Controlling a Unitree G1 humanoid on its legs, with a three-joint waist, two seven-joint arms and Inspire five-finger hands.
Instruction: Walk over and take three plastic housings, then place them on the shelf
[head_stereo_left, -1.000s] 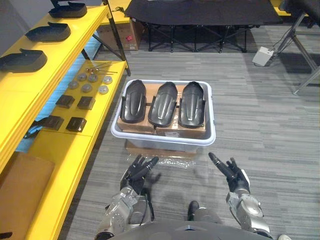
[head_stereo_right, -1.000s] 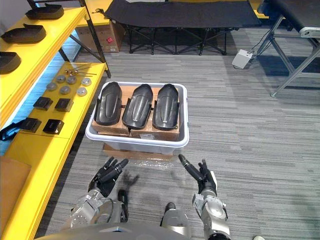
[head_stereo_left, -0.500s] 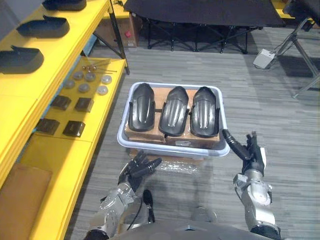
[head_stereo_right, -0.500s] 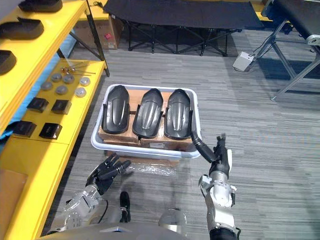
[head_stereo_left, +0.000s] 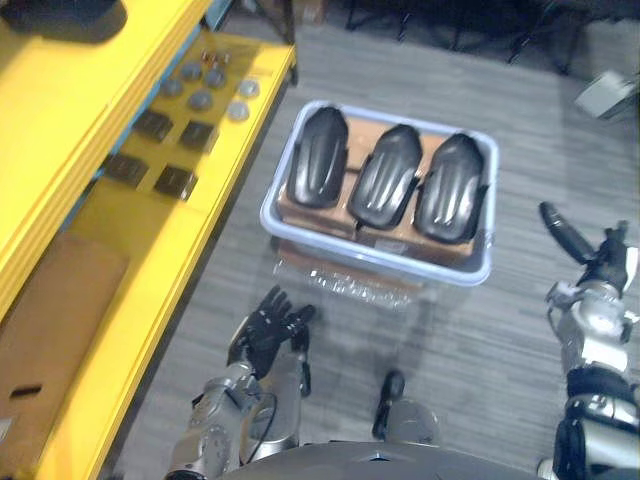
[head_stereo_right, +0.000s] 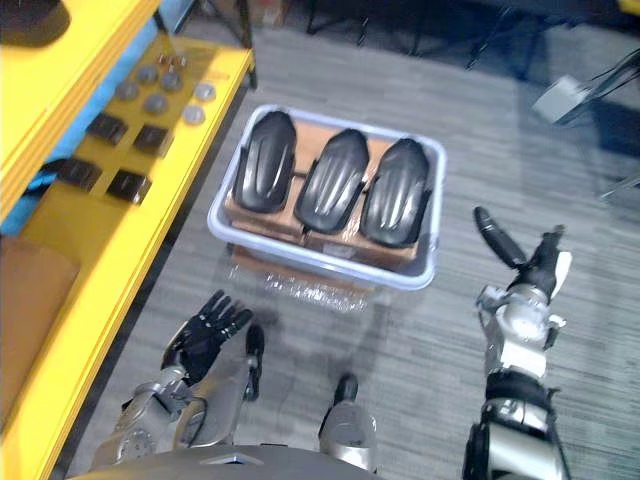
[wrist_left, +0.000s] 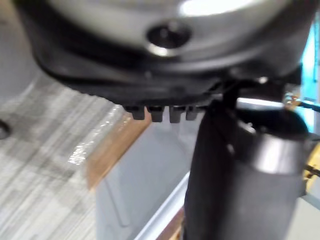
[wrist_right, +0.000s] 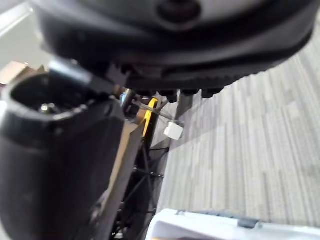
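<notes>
Three plastic housings (head_stereo_left: 390, 185) sit ready in the bin (head_stereo_left: 400, 260); left robot hand (head_stereo_left: 265, 335) and right robot hand (head_stereo_left: 598, 272) spread wide, empty

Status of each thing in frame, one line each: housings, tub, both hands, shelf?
plastic housings: three, side by side in the tub, none picked up.
tub: open-topped, holding all three.
left hand: open, empty, low in front of the tub.
right hand: open, empty, off the tub's right side.
shelf: lower level holds small dark blocks and discs.
</notes>
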